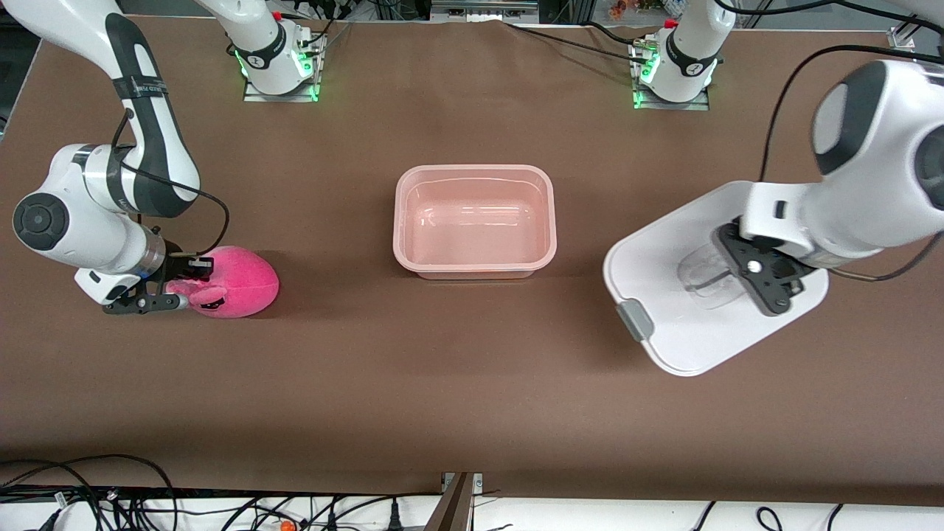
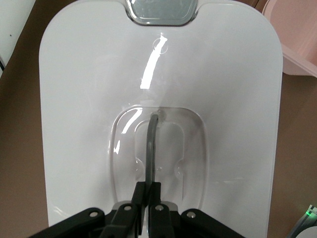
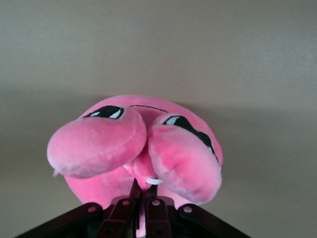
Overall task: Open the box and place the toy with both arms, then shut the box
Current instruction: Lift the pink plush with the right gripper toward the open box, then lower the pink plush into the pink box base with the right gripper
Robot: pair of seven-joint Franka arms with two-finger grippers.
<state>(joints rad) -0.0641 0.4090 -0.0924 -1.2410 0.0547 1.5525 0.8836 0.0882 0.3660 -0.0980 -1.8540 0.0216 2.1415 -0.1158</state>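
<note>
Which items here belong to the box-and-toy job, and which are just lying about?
Job: box, open; lid, held by left gripper; toy, gripped by right gripper.
Lying about: cables along the table edge nearest the camera.

Hot-pink toy point(image 1: 240, 282); pale-pink box point(image 1: 474, 221); white lid point(image 1: 664, 295).

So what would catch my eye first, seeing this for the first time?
Probably the hot-pink toy at the right arm's end of the table, pinched in the right gripper. Next, the open pale pink box mid-table, and its white lid at the left arm's end, with the left gripper shut on its clear handle.
</note>
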